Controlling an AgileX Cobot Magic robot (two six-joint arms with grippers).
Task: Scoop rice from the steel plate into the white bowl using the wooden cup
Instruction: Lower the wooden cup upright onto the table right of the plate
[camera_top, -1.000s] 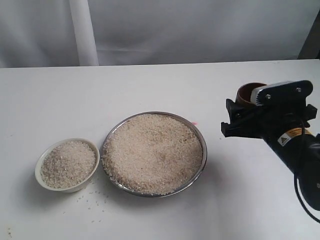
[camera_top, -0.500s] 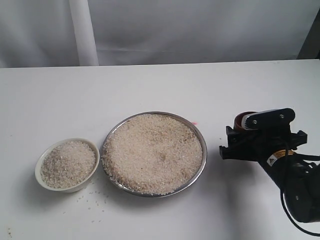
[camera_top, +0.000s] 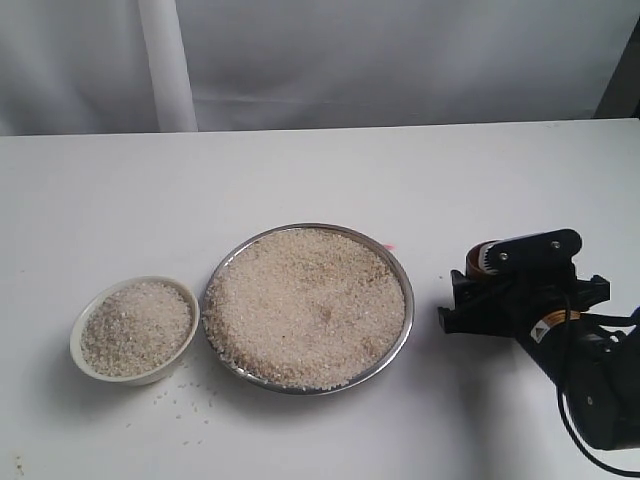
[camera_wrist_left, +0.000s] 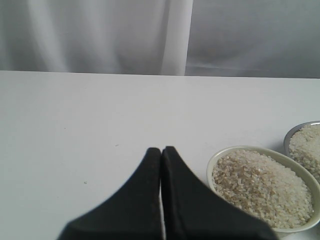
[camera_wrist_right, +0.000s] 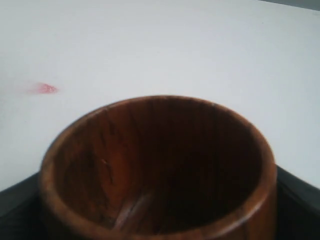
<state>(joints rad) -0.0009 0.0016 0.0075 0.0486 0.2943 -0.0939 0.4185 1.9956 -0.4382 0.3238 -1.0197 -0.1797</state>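
Note:
The steel plate (camera_top: 404, 330) sits mid-table, heaped with rice (camera_top: 305, 305). Left of it stands the white bowl (camera_top: 122, 376), also full of rice (camera_top: 135, 327). My right gripper (camera_top: 452, 302) is low over the table just right of the plate, shut on the wooden cup (camera_top: 473, 259), which is mostly hidden behind it. In the right wrist view the cup (camera_wrist_right: 160, 165) is upright and empty, with a black finger (camera_wrist_right: 20, 202) on each side. My left gripper (camera_wrist_left: 161, 149) is shut and empty, close beside the bowl (camera_wrist_left: 216, 159); the plate's rim (camera_wrist_left: 289, 136) shows beyond.
Several stray grains (camera_top: 185, 395) lie on the white table in front of the bowl. A small pink mark (camera_top: 390, 247) is on the table by the plate's far right rim. White curtains hang behind the table's far edge.
My right gripper has come down and toward the front with the cup, from well above the table to just over it beside the plate. Plate, bowl and rice are unchanged.

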